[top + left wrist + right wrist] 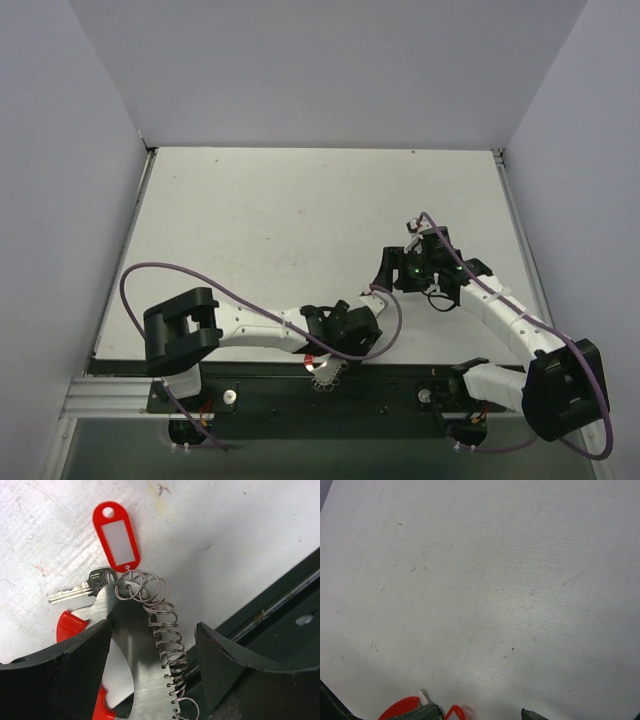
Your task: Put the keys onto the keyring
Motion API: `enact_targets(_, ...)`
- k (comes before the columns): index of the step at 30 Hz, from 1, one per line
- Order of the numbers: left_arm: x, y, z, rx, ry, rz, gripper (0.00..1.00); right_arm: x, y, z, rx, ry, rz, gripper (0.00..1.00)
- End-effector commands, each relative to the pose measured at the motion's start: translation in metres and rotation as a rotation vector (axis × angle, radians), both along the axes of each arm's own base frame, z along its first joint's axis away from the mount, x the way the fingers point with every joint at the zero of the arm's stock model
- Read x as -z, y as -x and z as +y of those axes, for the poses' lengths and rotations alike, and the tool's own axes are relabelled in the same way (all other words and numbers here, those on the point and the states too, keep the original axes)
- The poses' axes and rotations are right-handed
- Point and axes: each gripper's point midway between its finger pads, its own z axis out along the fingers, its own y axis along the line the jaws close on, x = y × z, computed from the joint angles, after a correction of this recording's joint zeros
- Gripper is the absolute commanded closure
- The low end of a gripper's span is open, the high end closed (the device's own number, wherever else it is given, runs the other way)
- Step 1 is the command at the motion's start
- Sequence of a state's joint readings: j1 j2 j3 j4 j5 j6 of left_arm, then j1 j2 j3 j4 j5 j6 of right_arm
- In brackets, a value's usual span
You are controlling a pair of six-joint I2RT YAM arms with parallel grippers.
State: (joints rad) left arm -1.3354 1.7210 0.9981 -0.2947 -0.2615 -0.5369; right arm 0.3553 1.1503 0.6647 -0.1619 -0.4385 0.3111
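- Silver key (75, 593) lies touching the keyring (165, 645), just beside the red tag (116, 535); cannot tell if threaded.
- Left gripper (152, 630) released, jaws wide on either side of the keyring, near the tag.
- Right gripper (479, 714) well apart from the tag; cannot tell its grip; 1 key tip (423, 696) shows by its finger.
- Judged: at least 1 key left.

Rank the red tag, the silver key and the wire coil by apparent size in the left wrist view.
1. wire coil, running off the bottom edge
2. red tag
3. silver key, partly hidden under a metal plate, so its full size is unsure
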Motion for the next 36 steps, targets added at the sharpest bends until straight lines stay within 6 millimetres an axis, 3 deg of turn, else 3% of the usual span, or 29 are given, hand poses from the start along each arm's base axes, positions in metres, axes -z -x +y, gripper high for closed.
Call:
enact_targets(1, 0.026, -0.006, 0.031, -0.066, -0.160, -0.017, 0.22, -0.011, 0.001, -0.002, -0.011, -0.012, -0.020, 0.35)
enact_targets(6, 0.030, -0.011, 0.044, -0.064, -0.209, -0.042, 0.28, -0.007, 0.003, 0.001, -0.024, -0.021, 0.001, 0.35)
enact_targets(10, 0.027, -0.020, 0.056, -0.056, -0.242, -0.071, 0.51, 0.001, 0.010, 0.002, -0.042, -0.025, 0.032, 0.36)
enact_targets(18, 0.017, -0.038, 0.090, -0.011, -0.406, -0.157, 0.40, 0.001, 0.012, 0.005, -0.061, -0.039, 0.038, 0.36)
enact_targets(21, -0.001, -0.039, 0.084, -0.007, -0.320, -0.171, 0.31, -0.001, 0.011, 0.008, -0.071, -0.050, 0.037, 0.36)
enact_targets(24, -0.039, -0.046, 0.067, -0.024, -0.143, -0.188, 0.22, -0.002, 0.010, 0.011, -0.080, -0.060, 0.038, 0.36)
enact_targets(25, -0.061, -0.048, 0.056, -0.023, -0.041, -0.192, 0.21, -0.002, 0.010, 0.011, -0.080, -0.061, 0.034, 0.36)
enact_targets(27, -0.089, -0.063, 0.054, -0.056, 0.066, -0.192, 0.21, -0.002, 0.009, 0.011, -0.080, -0.061, 0.035, 0.36)
enact_targets(29, -0.105, -0.069, 0.046, -0.041, 0.154, -0.160, 0.23, -0.001, 0.010, 0.011, -0.078, -0.058, 0.034, 0.36)
enact_targets(30, -0.114, -0.081, 0.048, -0.061, 0.180, -0.161, 0.25, -0.001, 0.009, 0.011, -0.081, -0.058, 0.031, 0.36)
enact_targets(33, -0.127, -0.091, 0.040, -0.019, 0.217, -0.155, 0.38, 0.000, 0.009, 0.010, -0.078, -0.059, 0.032, 0.36)
enact_targets(34, -0.124, -0.093, 0.042, -0.006, 0.203, -0.126, 0.46, 0.000, 0.009, 0.010, -0.078, -0.058, 0.033, 0.35)
enact_targets(36, -0.119, -0.096, 0.036, 0.024, 0.167, -0.107, 0.49, 0.001, 0.009, 0.011, -0.079, -0.060, 0.037, 0.35)
